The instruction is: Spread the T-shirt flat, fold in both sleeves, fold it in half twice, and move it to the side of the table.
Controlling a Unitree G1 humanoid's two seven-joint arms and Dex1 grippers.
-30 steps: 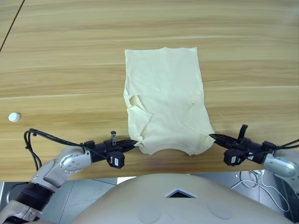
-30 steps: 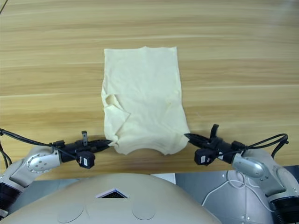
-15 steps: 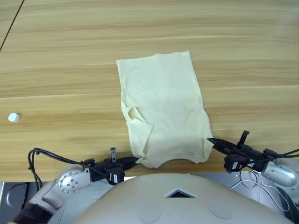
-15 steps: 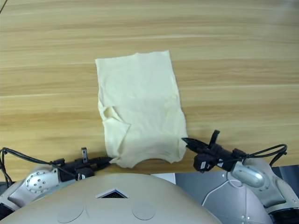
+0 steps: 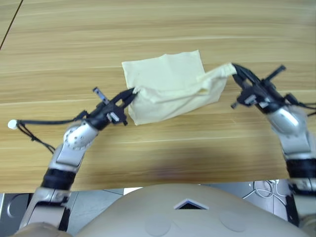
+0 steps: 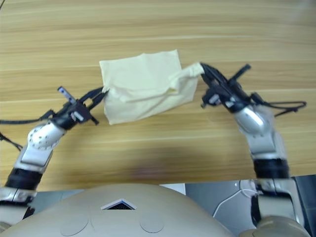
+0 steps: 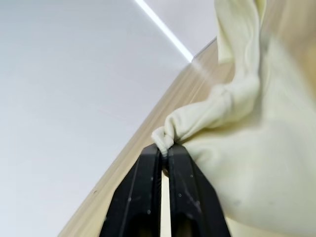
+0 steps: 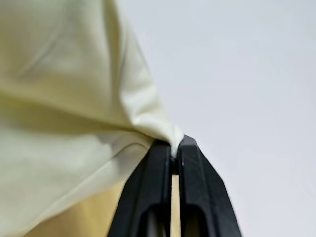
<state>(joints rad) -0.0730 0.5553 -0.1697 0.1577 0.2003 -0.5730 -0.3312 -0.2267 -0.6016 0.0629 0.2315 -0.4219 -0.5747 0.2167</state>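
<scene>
The pale yellow T-shirt [image 5: 170, 86] is doubled over on the wooden table [image 5: 158, 148], its near end lifted and carried toward the far hem. My left gripper [image 5: 132, 92] is shut on the shirt's left corner, raised off the table. My right gripper [image 5: 232, 66] is shut on the right corner, held above the table at the shirt's far right. In the left wrist view the fingers [image 7: 148, 192] pinch a bunched fold of cloth [image 7: 247, 168]. The right wrist view has the fingers [image 8: 153, 192] clamped on a point of fabric [image 8: 74, 123].
A small white cap [image 5: 12, 124] lies on the table at the far left. Bare wood stretches all around the shirt, with the table's near edge [image 5: 148, 186] close to my body.
Both grippers have lifted the shirt's near corners from the table's front edge and swung them up and away, folding the near half over the far half.
</scene>
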